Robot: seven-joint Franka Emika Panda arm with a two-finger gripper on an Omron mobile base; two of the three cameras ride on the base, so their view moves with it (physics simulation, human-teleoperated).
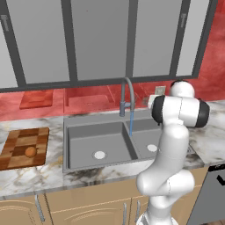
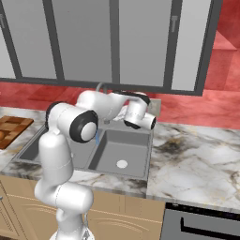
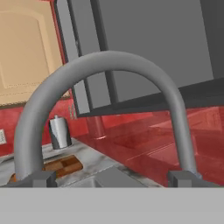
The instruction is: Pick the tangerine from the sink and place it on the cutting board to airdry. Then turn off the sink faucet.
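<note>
Claw: the two-finger claw sits hard up against the tall thin grey metal gooseneck faucet [image 1: 128, 97]; in the hand view the arched spout [image 3: 105, 94] loops right across the picture, and I cannot tell if the fingers are parted or closed.

Arm: the white arm [image 2: 101, 104] reaches across the basins from the front; its last link [image 2: 137, 112] lies level at the back rim, just beside the faucet.

Water: a thin blue stream [image 1: 131, 124] drops from the spout tip, below the claw, into the grey metal double-basin sink [image 1: 79, 145].

Tangerine: the small round orange tangerine [image 1: 30, 152] rests on the checkered wooden cutting board [image 1: 17, 151], well away from the claw, beyond the sink's far basin on the counter.

Around: a reddish-brown reflection of the cutting board [image 1: 36, 99] shows in the red wall [image 1: 88, 103], further off on the same side. In the hand view a small grey metal canister [image 3: 59, 132] stands on the counter past the spout, with the checkered wooden cutting board lying near it.

In the way: grey cabinet doors [image 1: 101, 39] hang close above the faucet's arch; the red wall is just behind it.

Open room: the marble counter [image 2: 197, 159] on the side away from the board is bare, and both basins lie open below the claw with only their white drains [image 1: 99, 154].
</note>
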